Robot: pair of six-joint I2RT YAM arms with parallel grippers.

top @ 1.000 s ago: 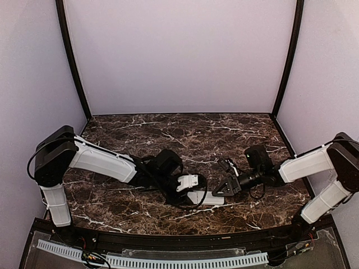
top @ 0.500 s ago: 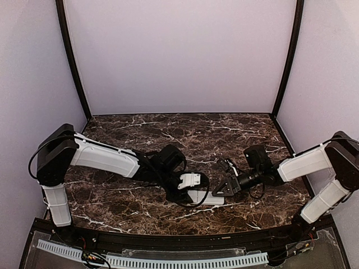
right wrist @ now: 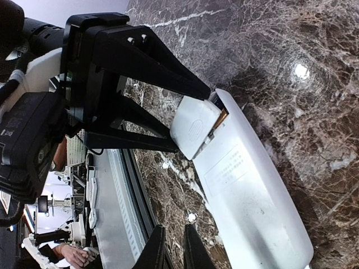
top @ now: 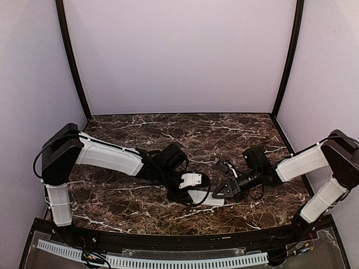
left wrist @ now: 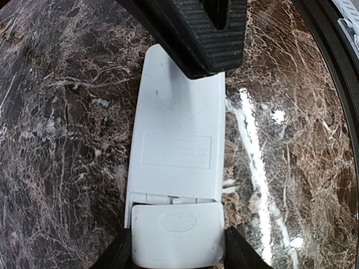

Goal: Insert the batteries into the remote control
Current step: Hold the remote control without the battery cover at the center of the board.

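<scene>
Battery cover [left wrist: 176,232], tilted up from its slot and hiding whatever the compartment holds, sits between the half-spread fingers of the left gripper [left wrist: 178,253], which clamps the face-down remote control [left wrist: 176,134] by its sides on the marble table [left wrist: 56,140], while at the remote's far end the low, outstretched right gripper [right wrist: 170,247] is almost closed and empty.

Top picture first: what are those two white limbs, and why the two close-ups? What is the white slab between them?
Those limbs are two robot arms, left and right, bolted at the near edge of a marble table. The top picture comes from a fixed camera above. Each close-up comes from a camera on one wrist. The slab is a remote, lying back up. The left claw seems to grip its small cover, which is tilted up at one end. The right claw, nearly closed, sits near the other end with nothing visible in it. No batteries show.
</scene>
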